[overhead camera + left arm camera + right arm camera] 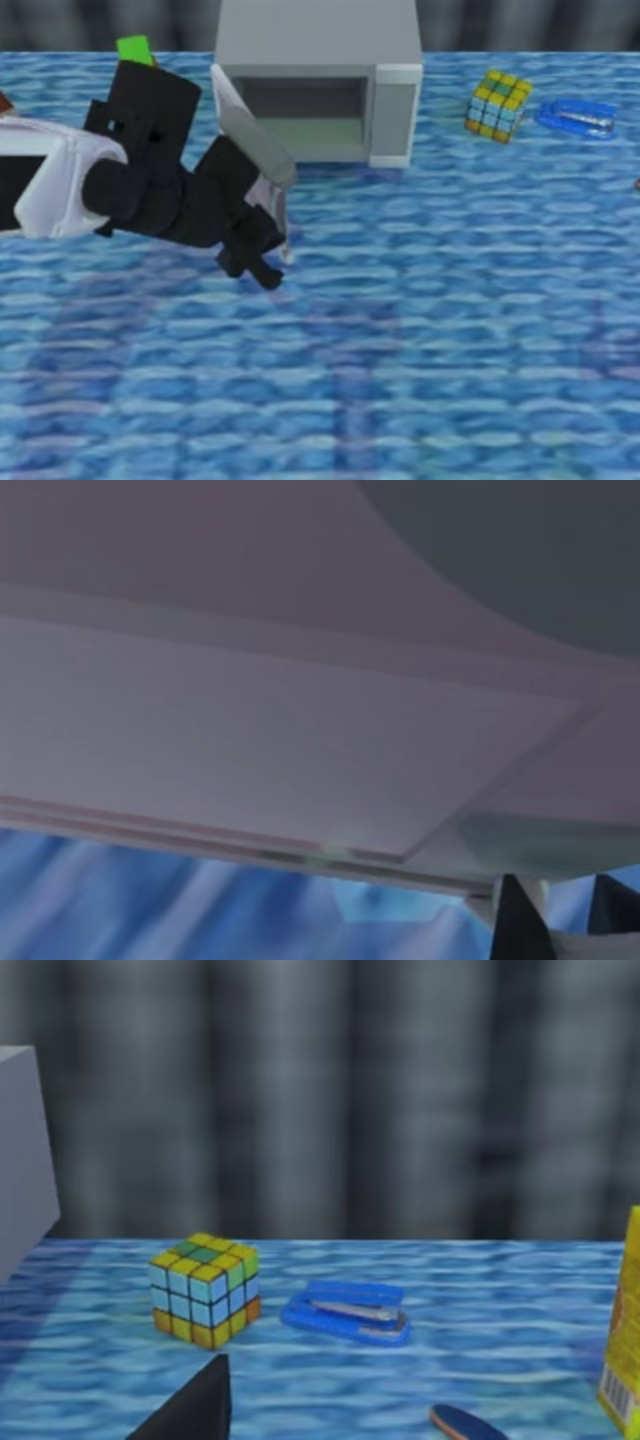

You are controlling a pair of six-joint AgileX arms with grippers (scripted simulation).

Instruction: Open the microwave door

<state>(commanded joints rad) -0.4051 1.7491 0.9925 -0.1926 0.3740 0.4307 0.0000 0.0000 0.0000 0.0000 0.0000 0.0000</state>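
One arm at work: left gripper (262, 262) at the door's free edge, about 9 o'clock on the table; jaws: cannot tell whether spread or pinching.
Microwave (318, 40): 12 o'clock, cavity exposed.
Door (252, 128): swung out to the left, partly open.
Around: cube (497, 104) and blue stapler (577, 117) at 2 o'clock, well apart from the door.
Hidden: handle behind the black wrist; green block (135, 49) half covered.
Right gripper (195, 1410): only one dark finger shows.

Left arm (150, 170) stretched rightward, its fingers (262, 268) angled downward.
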